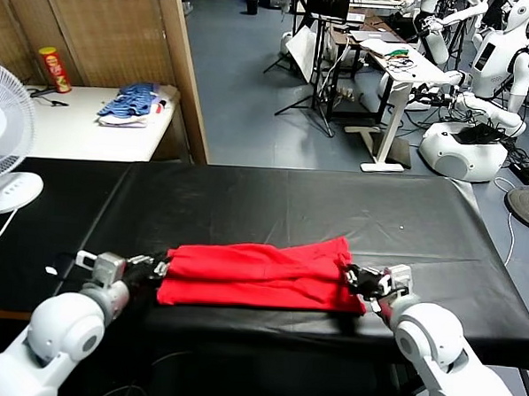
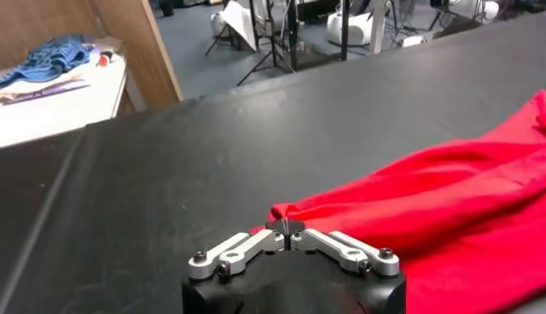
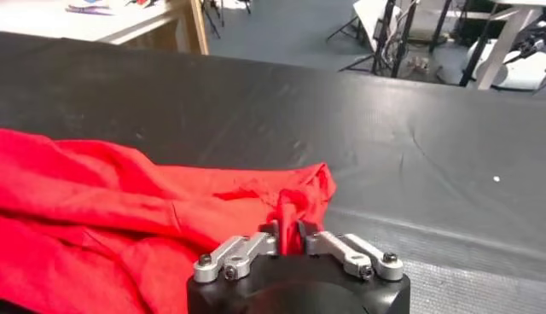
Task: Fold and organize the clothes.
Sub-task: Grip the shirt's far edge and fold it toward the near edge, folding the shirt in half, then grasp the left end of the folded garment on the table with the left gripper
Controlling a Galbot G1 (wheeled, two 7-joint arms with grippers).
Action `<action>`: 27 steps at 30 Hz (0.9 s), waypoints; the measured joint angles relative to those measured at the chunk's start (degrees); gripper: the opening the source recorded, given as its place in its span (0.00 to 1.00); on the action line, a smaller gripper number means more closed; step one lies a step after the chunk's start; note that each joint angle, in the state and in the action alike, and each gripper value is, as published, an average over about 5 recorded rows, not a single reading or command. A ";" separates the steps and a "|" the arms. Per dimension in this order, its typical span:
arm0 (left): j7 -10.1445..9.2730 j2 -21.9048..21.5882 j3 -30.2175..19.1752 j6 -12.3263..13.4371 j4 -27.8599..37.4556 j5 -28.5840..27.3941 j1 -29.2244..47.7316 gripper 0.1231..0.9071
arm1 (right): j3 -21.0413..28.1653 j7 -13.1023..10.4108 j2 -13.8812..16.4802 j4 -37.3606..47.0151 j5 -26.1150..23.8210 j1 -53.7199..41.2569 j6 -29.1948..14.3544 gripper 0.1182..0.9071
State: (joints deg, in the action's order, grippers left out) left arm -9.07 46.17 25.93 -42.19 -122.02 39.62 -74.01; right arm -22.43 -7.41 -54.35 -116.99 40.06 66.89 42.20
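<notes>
The red T-shirt (image 1: 256,273) lies folded into a long band across the near part of the black table (image 1: 291,204), plain side up. My left gripper (image 1: 160,268) sits at its left end, above the table. In the left wrist view that gripper (image 2: 286,227) has its pads together on the tip of the T-shirt's (image 2: 444,213) corner. My right gripper (image 1: 353,278) is at the right end. The right wrist view shows this gripper (image 3: 288,232) with a raised pinch of the red T-shirt (image 3: 111,213) standing between its pads.
A white fan (image 1: 1,140) stands at the table's left edge. Behind it, a white side table (image 1: 73,126) carries a blue striped pile of clothes (image 1: 127,102) and a red can (image 1: 54,69). Other robots (image 1: 472,129) and stands fill the floor beyond.
</notes>
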 joint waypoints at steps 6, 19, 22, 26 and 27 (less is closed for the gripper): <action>0.71 -0.34 3.15 0.00 -1.37 3.88 -0.77 0.77 | -1.72 -2.51 -2.24 1.82 -1.92 -2.14 -0.41 0.85; -2.03 9.08 1.27 0.00 11.31 11.93 8.85 0.86 | 4.10 -1.11 -10.38 15.62 -8.29 -11.25 -4.39 0.86; -1.99 10.73 1.10 0.00 13.98 12.46 9.46 0.86 | 4.78 -0.99 -11.41 17.52 -9.08 -12.31 -4.95 0.80; -1.92 12.25 0.95 0.00 16.56 12.76 10.34 0.82 | 5.14 -0.82 -12.48 19.34 -9.73 -12.99 -5.36 0.70; -1.89 12.56 0.89 0.00 17.06 12.78 10.49 0.76 | 5.16 -0.79 -12.70 19.67 -9.88 -13.04 -5.45 0.68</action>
State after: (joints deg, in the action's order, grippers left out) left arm -10.96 58.73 26.81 -42.19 -104.96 52.41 -63.52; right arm -17.26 -8.20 -67.05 -97.33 30.18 53.85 36.75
